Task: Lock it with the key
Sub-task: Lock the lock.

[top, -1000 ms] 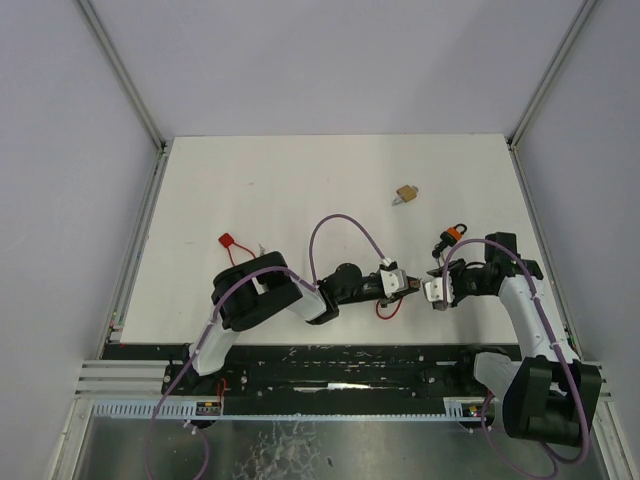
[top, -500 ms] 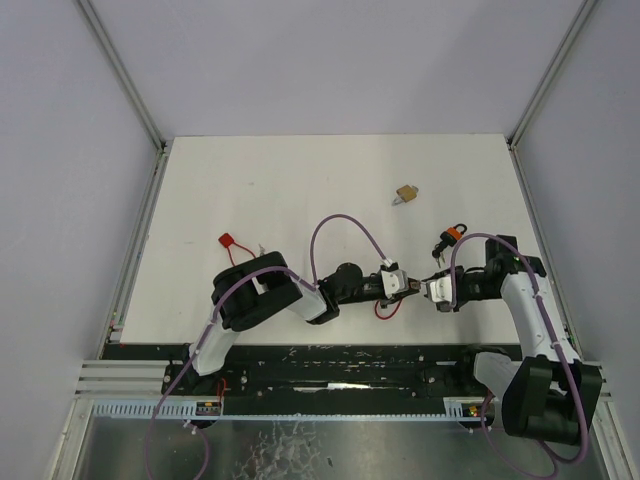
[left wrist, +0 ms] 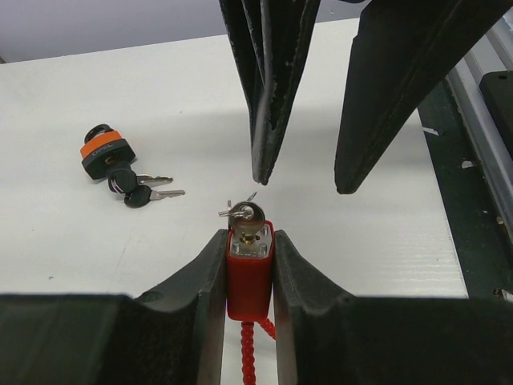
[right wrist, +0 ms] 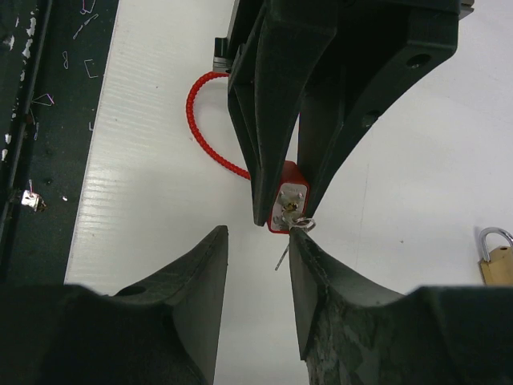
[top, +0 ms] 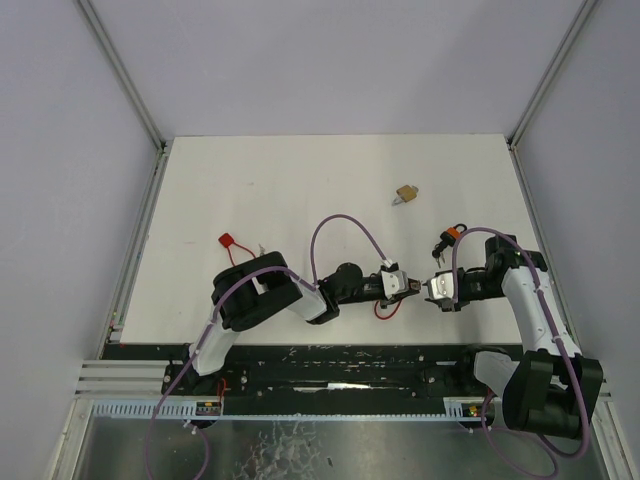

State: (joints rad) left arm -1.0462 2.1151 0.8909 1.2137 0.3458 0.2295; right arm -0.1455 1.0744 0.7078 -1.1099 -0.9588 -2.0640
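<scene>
Left gripper is clamped on the body of the red padlock. The key sits in its cylinder, just beyond the fingertips. Right gripper faces it with jaws parted and nothing between them, its tips just short of the key. They appear not to touch, though the view is tight. An orange padlock lies to the left gripper's left.

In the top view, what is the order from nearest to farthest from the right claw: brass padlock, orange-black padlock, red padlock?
1. red padlock, just left of the right claw.
2. orange-black padlock, just beyond it.
3. brass padlock, farther back.
</scene>
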